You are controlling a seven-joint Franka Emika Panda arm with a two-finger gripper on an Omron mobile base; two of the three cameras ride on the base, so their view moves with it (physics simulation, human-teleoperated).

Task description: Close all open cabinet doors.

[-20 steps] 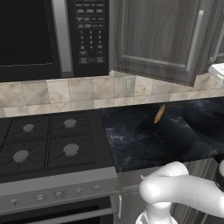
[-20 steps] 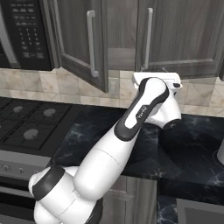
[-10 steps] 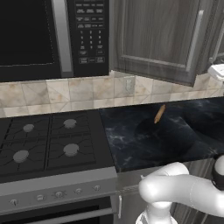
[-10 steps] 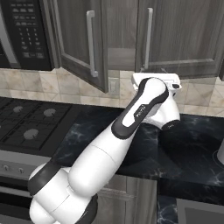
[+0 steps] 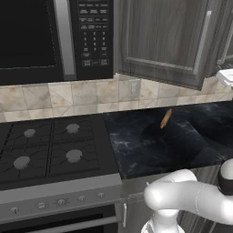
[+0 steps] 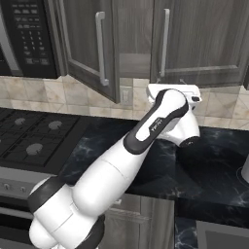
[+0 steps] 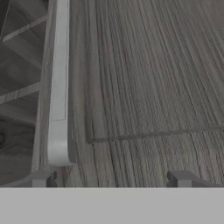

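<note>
The white arm reaches forward and up, its pincer [image 7: 109, 179] spread wide, fingertips apart.

The open cabinet door [image 5: 164, 43] runs off the top of the left base view, and its handle [image 7: 59, 83] is cut by the hand view's top. The gripper [image 7: 111, 179] shows mere finger stubs there. A small orange thing [image 5: 166, 118] on the counter [image 5: 182, 141] is too tiny to name
</note>
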